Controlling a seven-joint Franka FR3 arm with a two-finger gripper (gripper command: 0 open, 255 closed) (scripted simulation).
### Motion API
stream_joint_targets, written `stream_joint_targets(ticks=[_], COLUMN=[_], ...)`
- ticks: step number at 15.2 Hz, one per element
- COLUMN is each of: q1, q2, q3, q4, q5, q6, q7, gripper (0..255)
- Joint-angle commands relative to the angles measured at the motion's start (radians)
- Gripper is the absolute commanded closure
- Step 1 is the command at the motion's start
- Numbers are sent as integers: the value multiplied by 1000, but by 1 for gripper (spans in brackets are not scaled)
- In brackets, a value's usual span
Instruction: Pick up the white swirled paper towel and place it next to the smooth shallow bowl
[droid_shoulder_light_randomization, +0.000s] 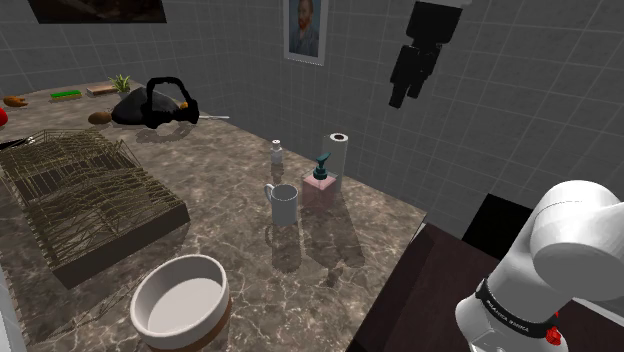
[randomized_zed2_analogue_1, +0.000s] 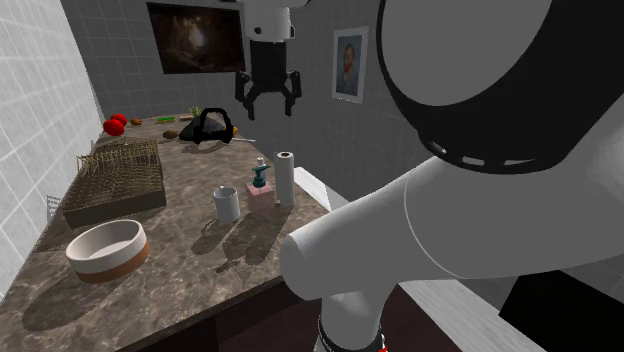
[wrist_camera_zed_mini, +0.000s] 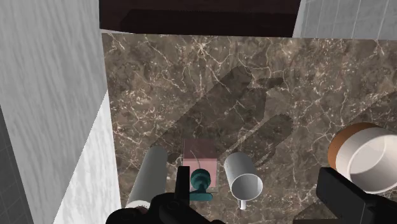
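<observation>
The white paper towel roll (droid_shoulder_light_randomization: 338, 158) stands upright at the counter's far edge near the tiled wall, also seen as the paper towel roll (randomized_zed2_analogue_1: 285, 178) and the paper towel roll (wrist_camera_zed_mini: 147, 179). The shallow bowl (droid_shoulder_light_randomization: 182, 300), white inside with a brown band outside, sits at the counter's near end; it is the bowl (randomized_zed2_analogue_1: 106, 248) and the bowl (wrist_camera_zed_mini: 366, 158) in the other views. My black gripper (droid_shoulder_light_randomization: 402, 92) hangs high above the roll, well clear of it. In the second exterior view the gripper (randomized_zed2_analogue_1: 268, 100) is open and holds nothing; its fingers (wrist_camera_zed_mini: 350, 198) frame the wrist view.
A pink soap dispenser (droid_shoulder_light_randomization: 320, 183) with a teal pump and a white mug (droid_shoulder_light_randomization: 284, 205) stand close beside the roll. A small bottle (droid_shoulder_light_randomization: 277, 152) is behind the mug. A wire dish rack (droid_shoulder_light_randomization: 85, 195) lies on the shoulder view's left, a black bag (droid_shoulder_light_randomization: 155, 105) farther back.
</observation>
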Motion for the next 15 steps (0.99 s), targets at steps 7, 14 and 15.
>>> stream_joint_targets(ticks=[7, 14, 15], q1=[-18, -36, -38], q2=[165, 392, 427], q3=[-44, -91, -97], q4=[-7, 43, 56], q5=[-34, -60, -62], q6=[144, 289, 307], q7=[-69, -143, -153], gripper=[0, 0, 0])
